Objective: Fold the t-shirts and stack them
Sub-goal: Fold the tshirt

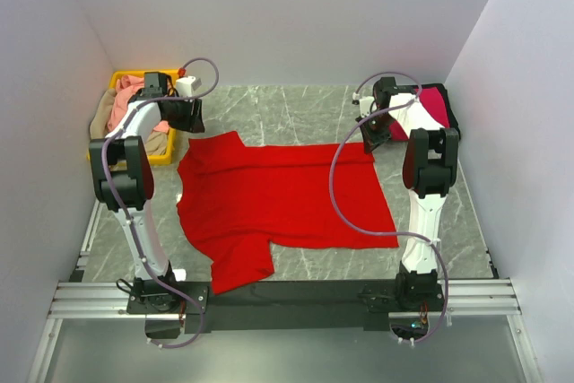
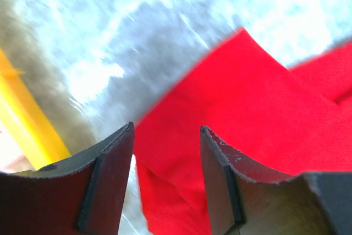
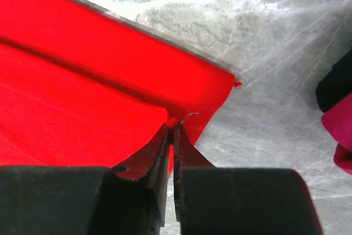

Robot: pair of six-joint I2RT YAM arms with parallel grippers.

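Yellow bin holds two shirts; left fingers apart, right fingers pinch red shirt.

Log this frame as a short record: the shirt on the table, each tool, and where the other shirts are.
shirt being worked: red t-shirt, spread flat on the table
left tool: open, over the shirt's far sleeve
right tool: shut on the shirt's far hem corner
yellow bin: far left, holds salmon pink shirt and tan shirt, heaped
crimson-magenta shirt: far right corner
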